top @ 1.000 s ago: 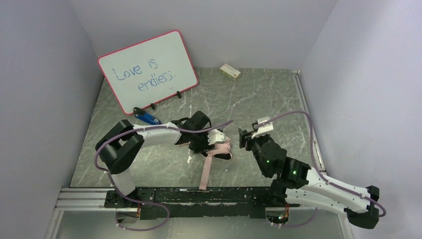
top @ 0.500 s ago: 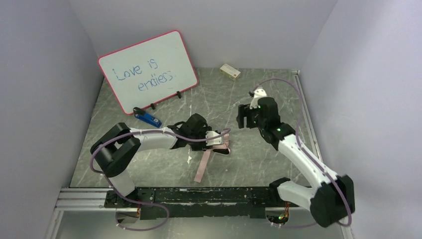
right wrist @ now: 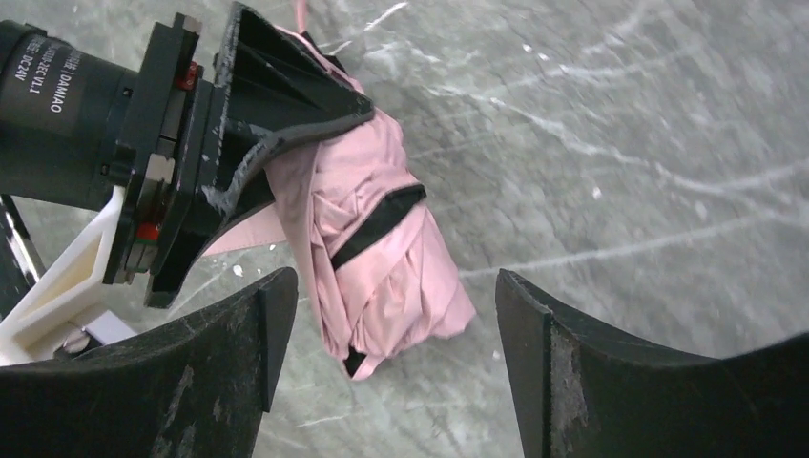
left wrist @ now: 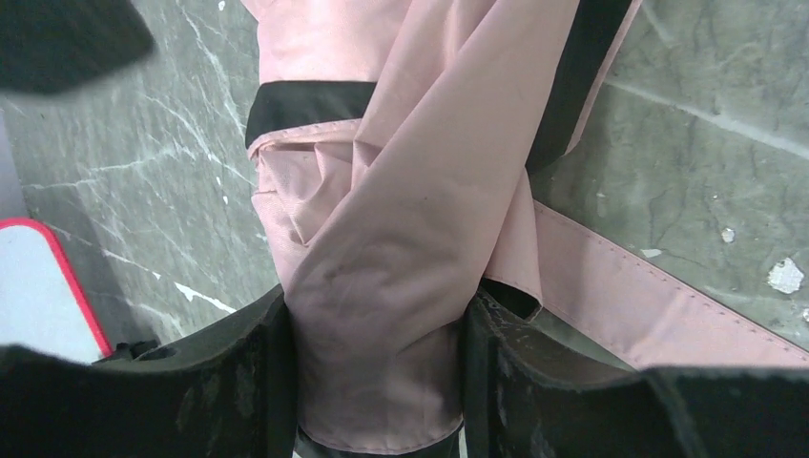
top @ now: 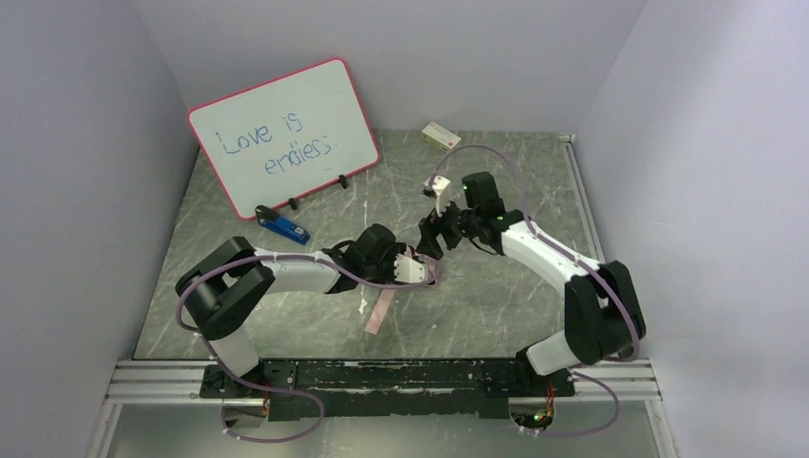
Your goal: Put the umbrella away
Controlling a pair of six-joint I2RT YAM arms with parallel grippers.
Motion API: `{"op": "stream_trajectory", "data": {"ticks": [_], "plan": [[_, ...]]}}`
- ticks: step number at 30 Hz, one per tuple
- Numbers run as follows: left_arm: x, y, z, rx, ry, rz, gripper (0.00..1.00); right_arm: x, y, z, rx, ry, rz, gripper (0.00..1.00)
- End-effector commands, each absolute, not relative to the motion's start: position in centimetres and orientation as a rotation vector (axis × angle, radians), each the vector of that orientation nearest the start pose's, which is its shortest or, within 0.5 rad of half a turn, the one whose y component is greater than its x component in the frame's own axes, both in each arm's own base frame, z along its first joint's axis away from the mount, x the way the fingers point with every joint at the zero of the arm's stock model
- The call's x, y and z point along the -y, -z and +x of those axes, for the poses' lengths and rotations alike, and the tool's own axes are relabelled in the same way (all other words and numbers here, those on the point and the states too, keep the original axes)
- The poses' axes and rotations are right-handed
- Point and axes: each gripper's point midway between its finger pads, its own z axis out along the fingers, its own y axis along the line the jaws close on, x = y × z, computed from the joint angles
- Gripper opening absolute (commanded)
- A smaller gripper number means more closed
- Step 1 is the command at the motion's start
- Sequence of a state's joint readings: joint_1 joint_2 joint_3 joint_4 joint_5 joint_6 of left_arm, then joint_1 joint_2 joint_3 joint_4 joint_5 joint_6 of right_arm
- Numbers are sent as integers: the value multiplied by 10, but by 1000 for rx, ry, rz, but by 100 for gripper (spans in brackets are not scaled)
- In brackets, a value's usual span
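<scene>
- Listing the umbrella (left wrist: 401, 219) as a crumpled pale pink bundle crossed by black bands, lying on the grey marbled table (top: 458, 315) near its middle.
- Recording the left gripper (left wrist: 377, 382) as clamping that bundle, with both black fingers (left wrist: 238, 382) pressing into the fabric from either side.
- Noting the pink strap (left wrist: 649, 305) trailing loose over the table toward the near edge and running out of the left wrist view at the right.
- Recording the right gripper (right wrist: 393, 286) as hanging over the bundle's free end, spread wide and gripping nothing.
- Failing to make out handle, shaft or ribs, all being covered by fabric and fingers.
- Finding most of the bundle masked by both wrists in the overhead view, and seeing only a pink sliver and the strap there.
- Logging a pink-framed whiteboard (top: 286, 134) leaning at the back left, reading "Love is endless", and cropping into the left wrist view as one red-edged corner.
- Logging a blue stapler (top: 281, 225) just in front of the board, and a small pale box (top: 441, 137) by the back wall.
</scene>
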State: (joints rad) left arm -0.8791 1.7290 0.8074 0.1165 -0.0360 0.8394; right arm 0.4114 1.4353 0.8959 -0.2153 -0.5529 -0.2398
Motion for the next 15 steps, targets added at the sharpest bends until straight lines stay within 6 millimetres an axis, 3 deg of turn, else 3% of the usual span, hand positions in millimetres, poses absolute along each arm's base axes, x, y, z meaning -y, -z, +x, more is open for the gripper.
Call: {"op": "stream_trajectory", "data": {"ticks": [1, 5, 8, 15], "plan": [[203, 66, 234, -1803, -153, 2145, 5, -240, -116, 297, -1918, -778, -1280, 79], [202, 66, 232, -1789, -155, 2160, 5, -245, -115, 285, -1734, -809, -1508, 79], [201, 67, 232, -1791, -161, 2165, 5, -242, -103, 270, -1703, -871, -1650, 80], [201, 68, 230, -1783, -166, 2177, 5, -250, -81, 268, -1709, -910, -1732, 80]]}}
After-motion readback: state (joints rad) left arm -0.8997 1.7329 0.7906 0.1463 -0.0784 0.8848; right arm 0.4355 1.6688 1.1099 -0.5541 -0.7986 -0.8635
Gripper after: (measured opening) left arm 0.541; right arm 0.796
